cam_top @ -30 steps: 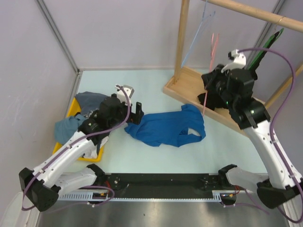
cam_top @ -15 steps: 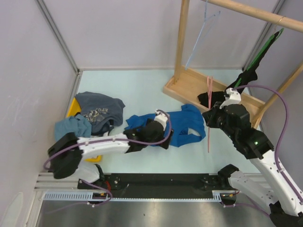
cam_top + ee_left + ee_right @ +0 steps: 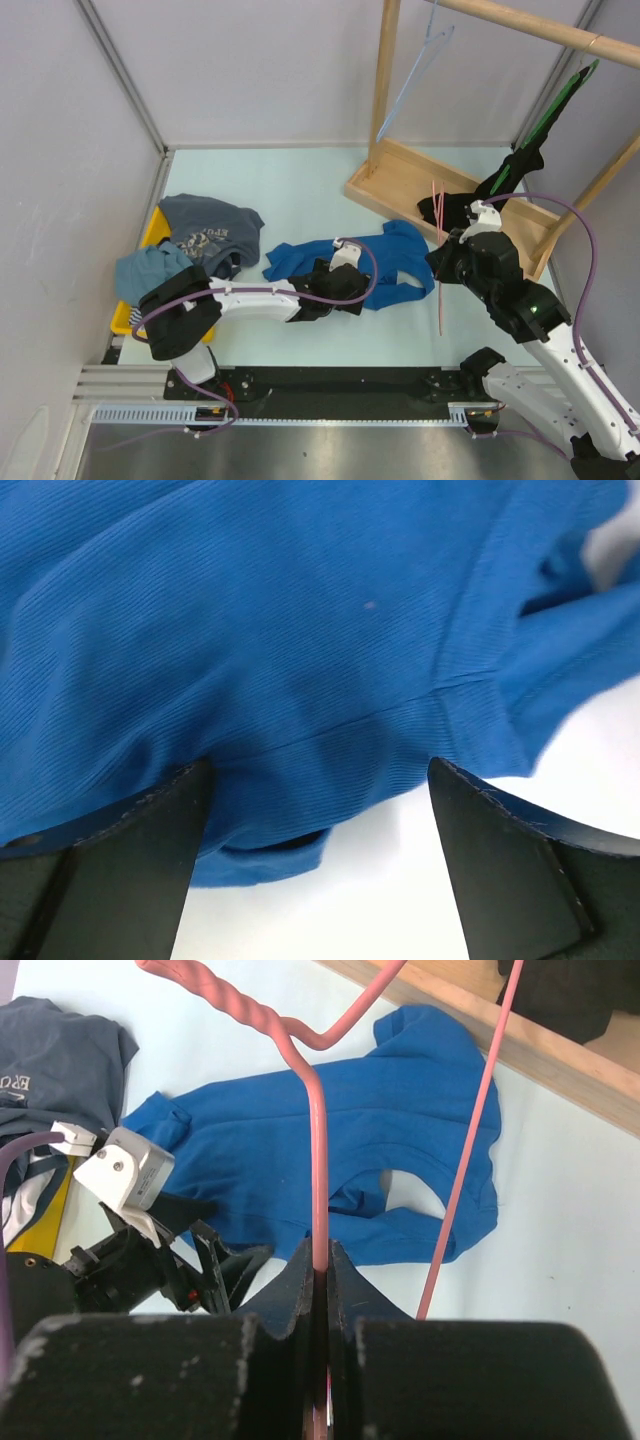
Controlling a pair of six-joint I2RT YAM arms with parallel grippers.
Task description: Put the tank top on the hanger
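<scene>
**L gripper wide over tank top; R gripper pinching hanger beside it**

Tank top (image 3: 390,262) lies spread and a bit rumpled on the pale table (image 3: 300,190), mid-workspace, btw the clothes pile at left and the wooden rack (image 3: 400,180) at right. Straps and armholes are toward the right end.

L gripper (image 3: 335,290) is down on the top's near-left part, arm stretched low across the table from the left. In the L wrist view, blue ribbed fabric (image 3: 300,630) fills most of the view above the two dark fingers (image 3: 130,860). A seam runs across just past the tips, and a folded edge w/ bare table shows below. Jaws spread wide, cloth spanning the gap, nothing pinched. Tips look to be at the cloth, but can't tell if they press into it.

R gripper (image 3: 320,1260) is clamped tight on the hanger (image 3: 318,1160), gripping the straight pink wire just below the twisted neck. From above, the hanger (image 3: 440,300) shows as a thin pink line just beside the top's right edge, w/ the R gripper (image 3: 447,262) at that same edge. Hanger isn't threaded into the top; can't tell if wire touches cloth.

Left of the top: dark printed shirt (image 3: 210,235) and teal garment (image 3: 150,268) on a yellow bin (image 3: 150,230). On the rack: light blue hanger (image 3: 415,75) and green hanger (image 3: 555,105) w/ black cloth.
</scene>
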